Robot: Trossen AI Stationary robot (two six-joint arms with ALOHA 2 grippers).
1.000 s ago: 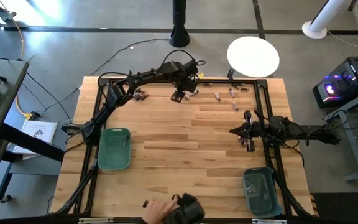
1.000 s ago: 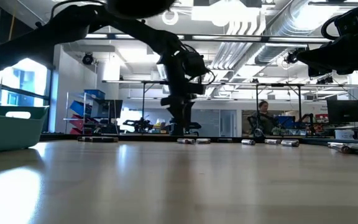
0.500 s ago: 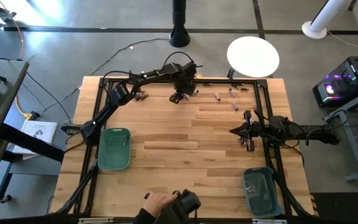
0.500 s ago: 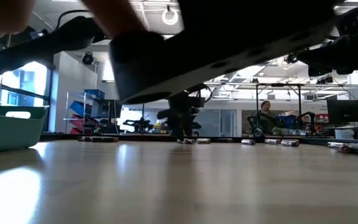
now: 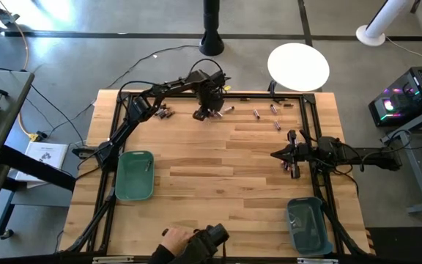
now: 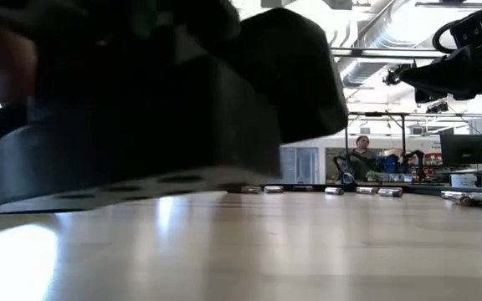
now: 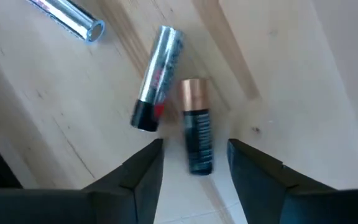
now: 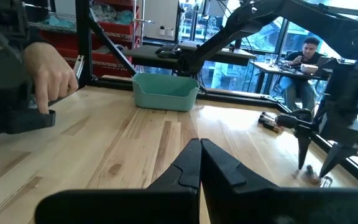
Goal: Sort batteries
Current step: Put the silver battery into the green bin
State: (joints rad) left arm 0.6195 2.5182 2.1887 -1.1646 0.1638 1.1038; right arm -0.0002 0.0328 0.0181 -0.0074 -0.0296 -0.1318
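My left gripper (image 5: 204, 112) points down over the table's far middle, open. In the left wrist view its two fingers stand on either side of a dark battery with a coppery end (image 7: 194, 118), which lies flat on the wood between them with a gap at each side. A silvery battery with a black end (image 7: 156, 78) lies just beside it, and another silvery one (image 7: 67, 15) lies farther off. My right gripper (image 8: 199, 152) waits shut and level at the table's right side (image 5: 278, 155).
More batteries lie at the far left (image 5: 165, 112), far right (image 5: 273, 116) and near my right gripper (image 5: 291, 169). One teal bin (image 5: 135, 174) stands at the left, another (image 5: 308, 224) at the near right. A person's hand with a black object (image 5: 196, 240) at the near edge blocks most of the low view.
My left gripper has gone down toward the table and a little toward its left edge, ending over the dark battery. At the near edge the person's hand has moved the black object in front of the low camera.
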